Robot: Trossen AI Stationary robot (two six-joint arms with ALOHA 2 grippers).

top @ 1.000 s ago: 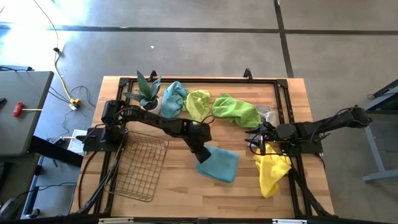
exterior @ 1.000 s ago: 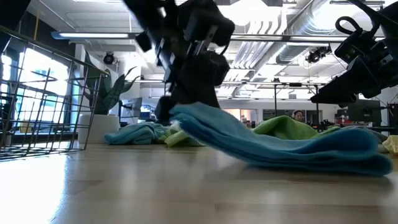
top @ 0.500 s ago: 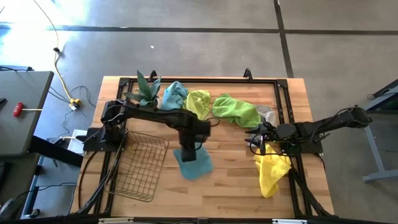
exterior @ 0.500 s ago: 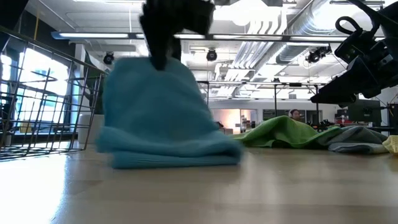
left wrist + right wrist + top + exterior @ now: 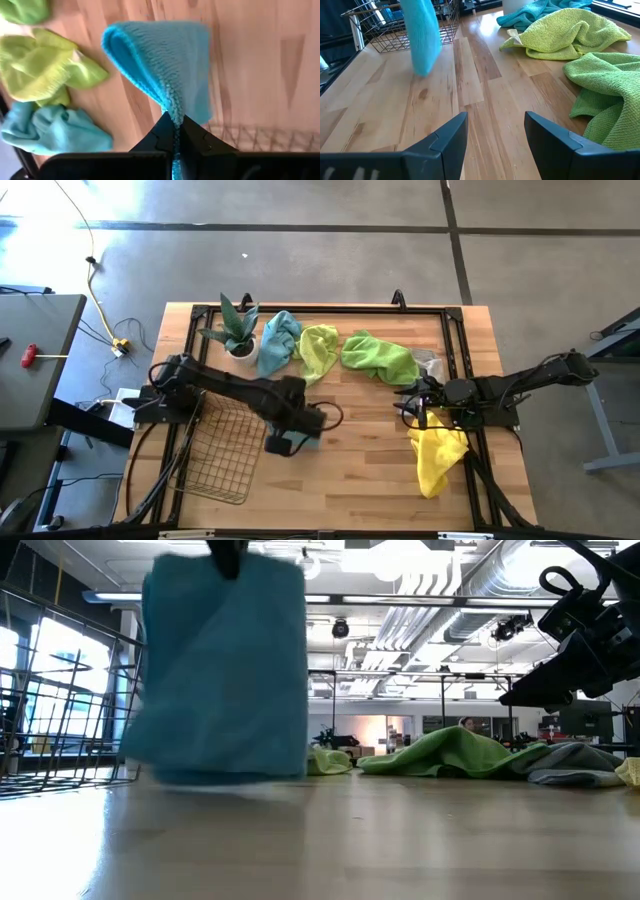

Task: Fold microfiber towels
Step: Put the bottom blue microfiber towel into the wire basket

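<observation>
My left gripper (image 5: 282,443) is shut on a folded teal towel (image 5: 225,670) and holds it in the air just right of the wire basket (image 5: 225,450). In the left wrist view the towel (image 5: 160,60) hangs below the fingers over the wood. Along the far side lie another teal towel (image 5: 278,340), a lime towel (image 5: 318,348), a green towel (image 5: 378,358) and a grey one (image 5: 428,363). A yellow towel (image 5: 438,458) lies at the right. My right gripper (image 5: 495,132) waits open at the table's right, low over the wood. My left gripper pinches the teal towel's upper folded edge (image 5: 172,112) between its two fingers (image 5: 160,135), several layers together. The fingers come from above and point down. The towel hangs below them as a doubled flap, its lower end (image 5: 220,772) just clear of the table.
A small potted plant (image 5: 237,330) stands at the far left corner. The basket's wire wall (image 5: 60,700) is close on the towel's left. Bare wood (image 5: 350,470) lies between the basket and the yellow towel.
My left gripper has risen and gone toward the table's left, to beside the basket, and has turned from slanting to pointing down. The teal towel, which lay already folded on the table, has been drawn up after it and now hangs folded, clear of the wood.
</observation>
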